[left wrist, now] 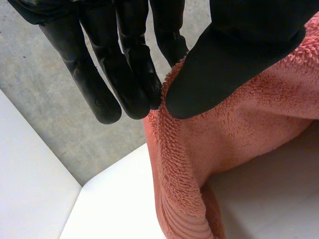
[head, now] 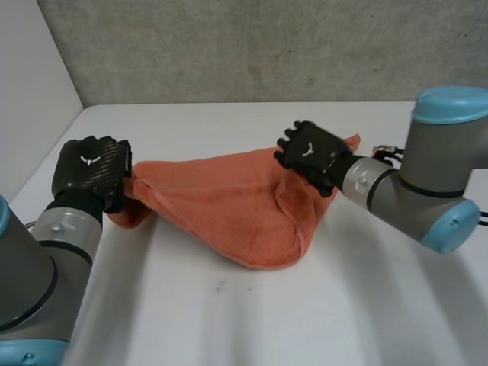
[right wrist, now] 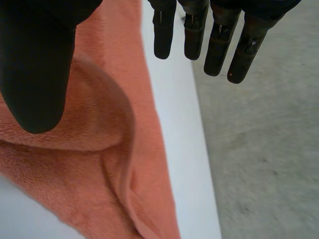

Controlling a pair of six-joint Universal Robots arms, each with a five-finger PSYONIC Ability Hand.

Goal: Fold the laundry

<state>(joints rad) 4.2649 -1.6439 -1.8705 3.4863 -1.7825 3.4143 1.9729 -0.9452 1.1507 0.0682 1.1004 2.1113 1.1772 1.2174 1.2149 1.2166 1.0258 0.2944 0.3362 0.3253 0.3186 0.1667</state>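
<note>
Left hand [head: 90,171], near white table's [head: 305,305] left edge, pinching orange towel's [head: 221,206] left end between thumb and fingers. Right hand [head: 311,152] over towel's far right corner, fingers straight, apart from thumb, gripping nothing. Towel bunched across table's middle, between both hands.

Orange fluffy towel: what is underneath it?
Under the orange terry towel, white table shows where the left robot hand pinches its edge up. Whatever lies beneath the sagging middle is covered by cloth.
</note>
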